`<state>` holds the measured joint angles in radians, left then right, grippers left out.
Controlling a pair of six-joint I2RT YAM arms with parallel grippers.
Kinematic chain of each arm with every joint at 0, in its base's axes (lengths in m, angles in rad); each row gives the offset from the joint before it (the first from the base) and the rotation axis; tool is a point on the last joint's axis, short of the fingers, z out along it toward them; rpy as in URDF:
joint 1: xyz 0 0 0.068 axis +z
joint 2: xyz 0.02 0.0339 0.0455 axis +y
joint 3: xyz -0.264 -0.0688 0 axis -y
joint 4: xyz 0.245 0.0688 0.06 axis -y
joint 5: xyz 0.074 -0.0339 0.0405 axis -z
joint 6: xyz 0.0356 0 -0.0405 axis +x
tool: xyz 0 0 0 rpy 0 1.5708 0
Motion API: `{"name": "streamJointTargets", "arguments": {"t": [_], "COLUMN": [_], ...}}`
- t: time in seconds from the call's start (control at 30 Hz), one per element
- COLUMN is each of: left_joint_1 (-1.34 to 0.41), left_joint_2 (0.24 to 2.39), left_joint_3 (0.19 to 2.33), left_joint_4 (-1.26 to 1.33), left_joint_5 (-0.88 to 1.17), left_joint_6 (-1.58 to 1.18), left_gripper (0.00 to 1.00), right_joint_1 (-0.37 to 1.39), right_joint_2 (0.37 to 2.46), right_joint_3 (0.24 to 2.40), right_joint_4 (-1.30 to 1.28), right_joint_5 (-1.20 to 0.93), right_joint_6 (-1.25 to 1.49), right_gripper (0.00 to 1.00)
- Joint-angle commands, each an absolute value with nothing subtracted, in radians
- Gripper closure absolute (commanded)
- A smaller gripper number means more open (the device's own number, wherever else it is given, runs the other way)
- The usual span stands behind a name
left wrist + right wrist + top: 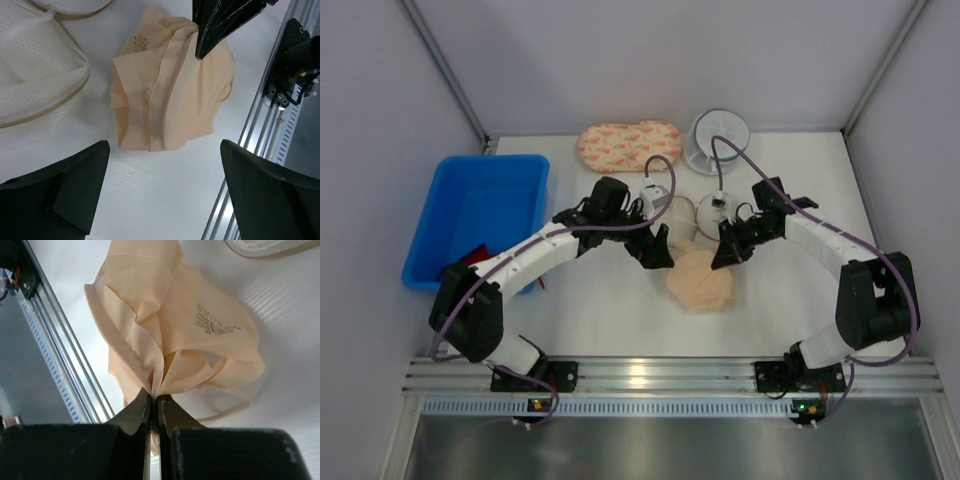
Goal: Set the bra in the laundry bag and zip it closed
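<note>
Pinching a fold of the bra [170, 340], the right gripper [154, 398] is clenched; left gripper [162, 172] released, near the laundry bag [35, 75].

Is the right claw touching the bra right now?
Touching. The right wrist view shows the right claw pinched shut on a fold of the bra.

- Bright, even overhead light; only faint, soft shadows lie on the white tabletop [610, 310] under the arms [535, 248].
- A glare spot shines on the metal rail [640, 375].
- Wrist views: bra [165, 330] sharp, tabletop nearly washed out, right claw [154, 395] dark with little detail.
</note>
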<state>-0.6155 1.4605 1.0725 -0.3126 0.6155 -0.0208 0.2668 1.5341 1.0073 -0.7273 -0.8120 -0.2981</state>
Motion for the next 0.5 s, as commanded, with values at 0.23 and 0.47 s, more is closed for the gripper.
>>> {"name": "streamJointTargets", "arguments": {"t": [0.23,0.47], "left_joint_1": [-0.617,-0.658], "left_joint_2": [1.595,1.62], "left_joint_3": [1.118,1.121], "left_joint_4": [-0.133,-0.109], "left_joint_5": [0.913,0.933], "left_joint_6": [-0.083,-0.071], "left_gripper": [0.02,0.02], "right_joint_1": [0.337,0.408], "right_joint_2": [1.344,1.284], "right_joint_3": [1.02,1.046], "right_joint_4": [-0.736,-0.742], "right_joint_5": [-0.844,-0.828], "right_joint_6": [-0.428,-0.442], "right_gripper": [1.0,1.0]}}
